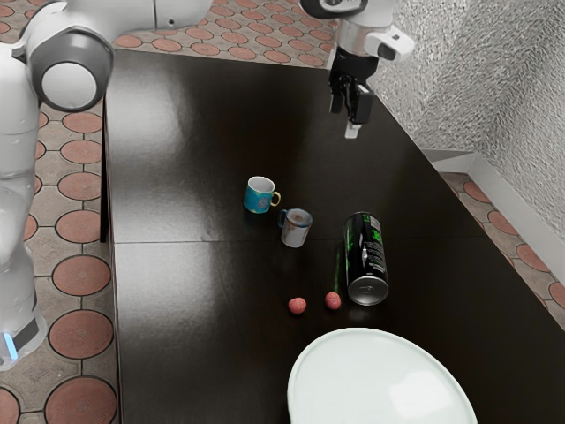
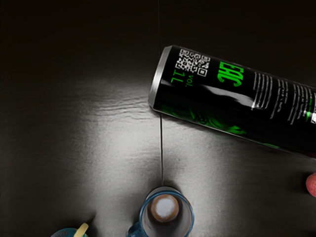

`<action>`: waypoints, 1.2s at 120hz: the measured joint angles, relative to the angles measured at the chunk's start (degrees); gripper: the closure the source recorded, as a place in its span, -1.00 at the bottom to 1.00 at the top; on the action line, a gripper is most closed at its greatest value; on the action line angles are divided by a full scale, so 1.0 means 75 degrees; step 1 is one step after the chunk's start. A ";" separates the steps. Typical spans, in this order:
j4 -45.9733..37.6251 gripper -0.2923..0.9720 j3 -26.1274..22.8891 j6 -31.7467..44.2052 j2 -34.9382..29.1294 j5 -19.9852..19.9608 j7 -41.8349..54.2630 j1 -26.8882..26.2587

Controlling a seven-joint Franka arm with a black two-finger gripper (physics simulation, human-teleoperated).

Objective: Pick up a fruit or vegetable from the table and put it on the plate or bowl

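Note:
Two small red fruits lie on the dark table: one (image 1: 297,306) toward the exterior view's left, the other (image 1: 333,300) right beside the fallen can. A large white plate (image 1: 380,389) sits at the table's front edge, just in front of the fruits. My gripper (image 1: 350,113) hangs high over the far side of the table, well away from the fruits and the plate, open with nothing between its fingers. In the wrist view a red fruit (image 2: 311,185) peeks in at the picture's edge, close to the can.
A black and green can (image 1: 366,258) (image 2: 237,98) lies on its side beside the fruits. A grey-blue mug (image 1: 296,226) (image 2: 165,210) and a teal mug (image 1: 260,194) (image 2: 69,232) stand mid-table. A textured wall (image 1: 477,79) runs along the exterior view's right.

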 joint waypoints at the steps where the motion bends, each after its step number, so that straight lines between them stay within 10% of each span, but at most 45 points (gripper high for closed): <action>1: -0.0001 -0.54 0.0001 0.0000 0.0002 0.0004 0.0000 0.0000; 64: 0.0011 -0.54 0.0010 -0.0603 -0.0189 0.0094 0.0511 0.0103; 144: -0.1963 -0.53 -0.1749 -0.0117 -0.0887 -0.0222 0.1457 -0.0091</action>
